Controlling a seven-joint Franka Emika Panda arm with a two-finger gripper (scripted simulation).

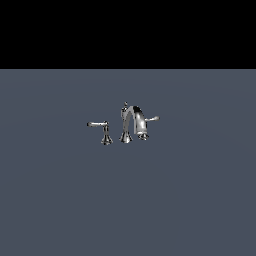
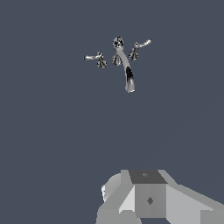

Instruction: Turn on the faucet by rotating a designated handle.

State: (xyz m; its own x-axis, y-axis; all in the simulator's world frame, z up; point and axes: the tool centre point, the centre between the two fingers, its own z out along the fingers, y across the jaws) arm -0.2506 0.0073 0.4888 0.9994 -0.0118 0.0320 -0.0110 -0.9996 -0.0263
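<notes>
Tool (image 2: 148, 197) shows only as a grey block at the wrist view's edge; fingertips are out of frame, so can't tell how far open it is, and nothing visible in its grip. It's absent from the exterior view and well apart from the faucet (image 1: 128, 122), so this reads as the approach step, no contact yet. Faucet stands mid-table (image 1: 60, 200), away from every edge. Designated handle (image 1: 149, 120) is the pale-tipped lever, post beside the spout's base; the other lever (image 1: 97, 124) sits on its own post, other side. Next: close the gap, line up on the designated lever's tip, push it round.
</notes>
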